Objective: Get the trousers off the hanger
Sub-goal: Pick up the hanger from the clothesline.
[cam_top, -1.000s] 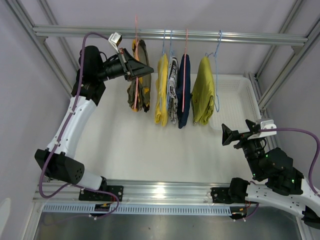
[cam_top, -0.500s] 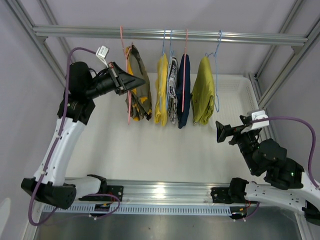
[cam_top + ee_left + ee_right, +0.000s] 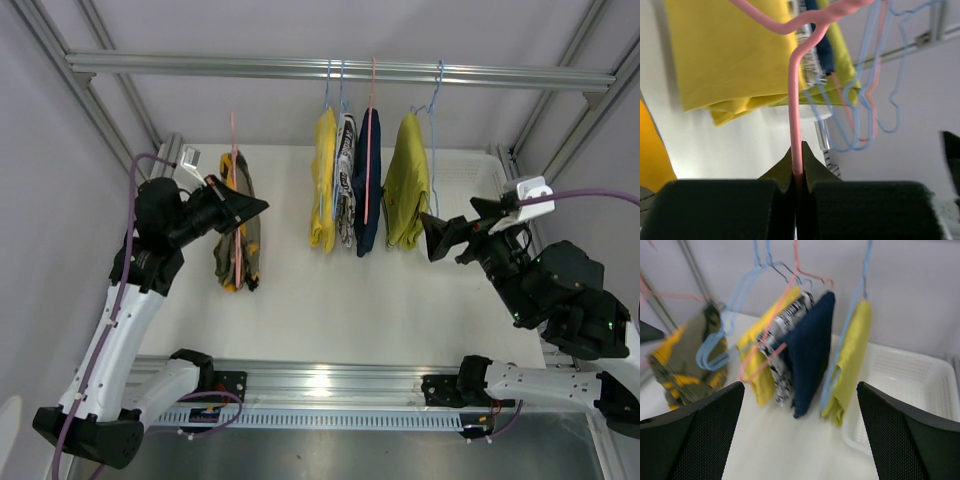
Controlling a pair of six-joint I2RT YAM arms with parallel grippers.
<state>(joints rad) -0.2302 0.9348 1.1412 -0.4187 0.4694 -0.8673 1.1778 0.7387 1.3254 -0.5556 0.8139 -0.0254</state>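
left gripper (image 3: pixel 240 208): jaws are clenching on the wire of a pink hanger (image 3: pixel 234 170), holding it off the rail (image 3: pixel 200 64) and left of the other garments
wrist view: the pink wire is running straight up out of the closed fingertips (image 3: pixel 785 167)
camo trousers (image 3: pixel 238 245): draping over the pink hanger, hanging over the left part of the bench (image 3: pixel 330 295), well apart from the other four; cannot tell if they are touching the bench
yellow trousers (image 3: pixel 323 185): hanging from the rail on a blue hanger (image 3: pixel 328 85), leftmost of the four
print trousers (image 3: pixel 346 185): hanging pressed between yellow and navy
navy trousers (image 3: pixel 369 190): hanging from the rail, just beside the print pair
mustard trousers (image 3: pixel 405 185): hanging rightmost, a small gap from navy
right gripper (image 3: pixel 428 238): jaws are standing wide apart, released, grasping nothing, pointing at the mustard trousers and near them
tray (image 3: pixel 485 195): white, sitting at the back right of the bench, behind the mustard pair
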